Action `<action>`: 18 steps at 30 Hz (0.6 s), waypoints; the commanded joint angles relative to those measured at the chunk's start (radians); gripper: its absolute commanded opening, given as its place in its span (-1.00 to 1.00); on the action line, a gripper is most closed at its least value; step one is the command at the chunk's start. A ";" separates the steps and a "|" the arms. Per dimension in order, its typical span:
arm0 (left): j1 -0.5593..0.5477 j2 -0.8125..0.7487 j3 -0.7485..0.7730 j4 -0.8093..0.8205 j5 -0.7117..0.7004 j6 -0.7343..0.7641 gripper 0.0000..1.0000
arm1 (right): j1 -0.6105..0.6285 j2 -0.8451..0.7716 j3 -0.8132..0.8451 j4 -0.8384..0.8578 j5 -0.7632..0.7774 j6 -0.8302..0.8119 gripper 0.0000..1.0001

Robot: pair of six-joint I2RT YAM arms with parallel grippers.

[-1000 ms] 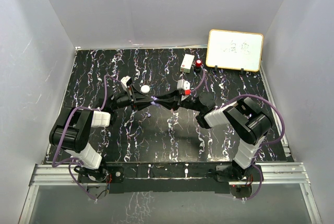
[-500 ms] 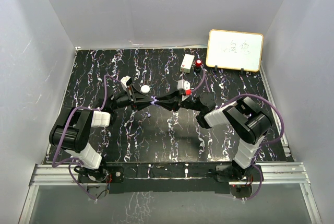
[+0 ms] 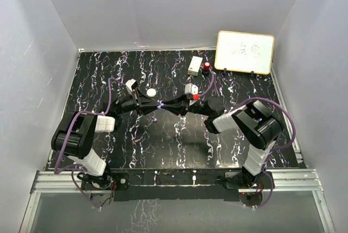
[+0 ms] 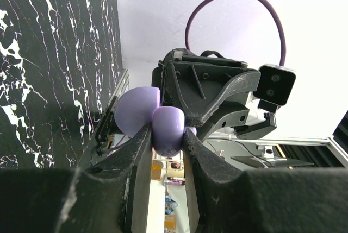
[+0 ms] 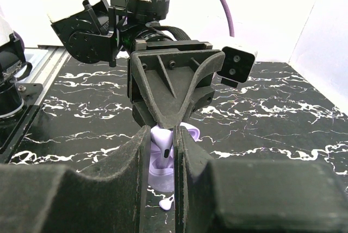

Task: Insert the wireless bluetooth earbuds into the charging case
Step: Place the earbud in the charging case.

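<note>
Left gripper (image 4: 166, 139) and right gripper (image 5: 161, 135) meet tip to tip over the middle of the black marbled table (image 3: 109, 75). The right one's fingers pinch a purple earbud right at the purple charging case (image 4: 136, 116); the left one's fingers hold that case. A whiteboard (image 3: 244, 52) stands at the far right corner, with a white box (image 3: 195, 65) and a red knob (image 3: 207, 67) just beside it. A white round case (image 3: 151, 92) sits close to the left arm's wrist. A loose earbud (image 5: 167, 203), tiny and pale, lies on the table below the grippers.
</note>
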 commanded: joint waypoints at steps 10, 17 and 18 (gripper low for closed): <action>-0.006 -0.038 -0.020 -0.017 0.025 0.052 -1.00 | -0.011 -0.023 0.050 0.005 -0.007 -0.083 -1.00; -0.005 -0.042 -0.019 -0.056 0.027 0.073 -1.00 | -0.021 -0.058 0.067 -0.050 -0.031 -0.097 -1.00; -0.006 -0.039 -0.016 -0.051 0.026 0.072 -1.00 | -0.021 -0.079 0.070 -0.079 -0.032 -0.107 -1.00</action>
